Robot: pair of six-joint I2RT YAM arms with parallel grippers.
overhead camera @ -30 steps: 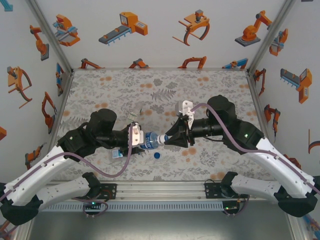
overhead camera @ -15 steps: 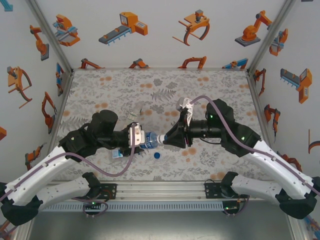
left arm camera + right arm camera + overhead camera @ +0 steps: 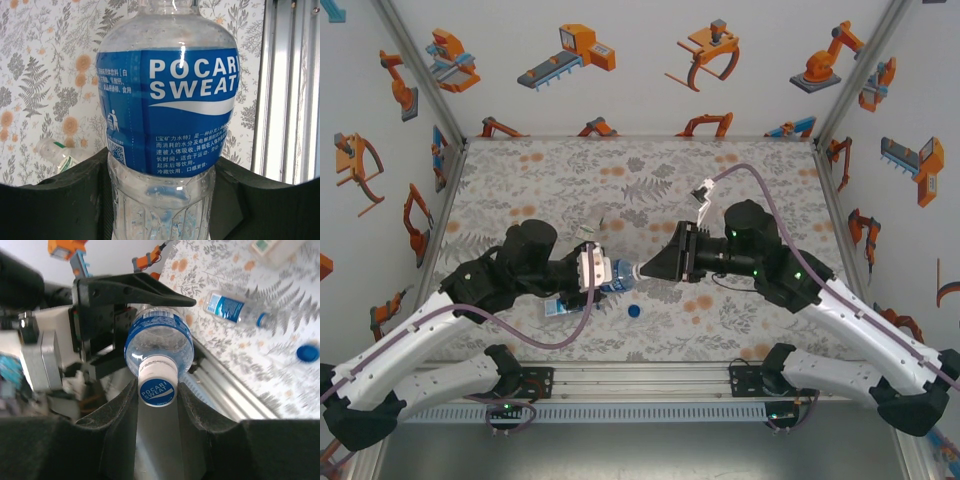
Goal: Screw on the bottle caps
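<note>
Capping: left fingers (image 3: 55,205) grip Pocari Sweat bottle (image 3: 167,115), held level.
On its neck, white cap (image 3: 156,388) pinched between right fingers (image 3: 117,410); loose blue cap (image 3: 634,311) on surface (image 3: 650,180) near both fingertips.

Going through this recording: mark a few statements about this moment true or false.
1. The left gripper holds a blue-labelled bottle. True.
2. The right gripper is closed on the white cap at that bottle's neck. True.
3. The held bottle stands upright on the table. False: it is held sideways between the two grippers.
4. The loose cap on the table is red. False: it is blue.
</note>
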